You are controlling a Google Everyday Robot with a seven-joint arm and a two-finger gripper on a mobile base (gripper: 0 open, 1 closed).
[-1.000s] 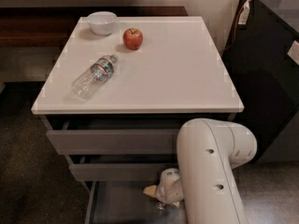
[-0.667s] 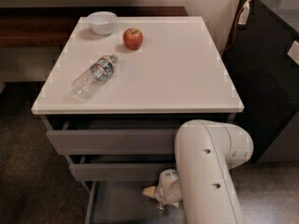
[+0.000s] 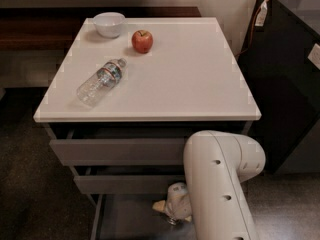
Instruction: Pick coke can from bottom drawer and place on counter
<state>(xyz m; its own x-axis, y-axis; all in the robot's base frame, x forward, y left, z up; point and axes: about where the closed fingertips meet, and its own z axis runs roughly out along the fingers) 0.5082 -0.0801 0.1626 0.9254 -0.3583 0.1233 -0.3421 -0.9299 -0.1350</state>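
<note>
I had the bottom drawer pulled out so the arm could reach down into it, and the gripper sat low inside, just under the front of the drawer above. I could not make out the coke can; if it was there, the gripper's wrist and the arm hid it. The gripper was wide open and holding nothing. Well above it, the counter carried a water bottle, an apple and a bowl, leaving bare room on the right.
</note>
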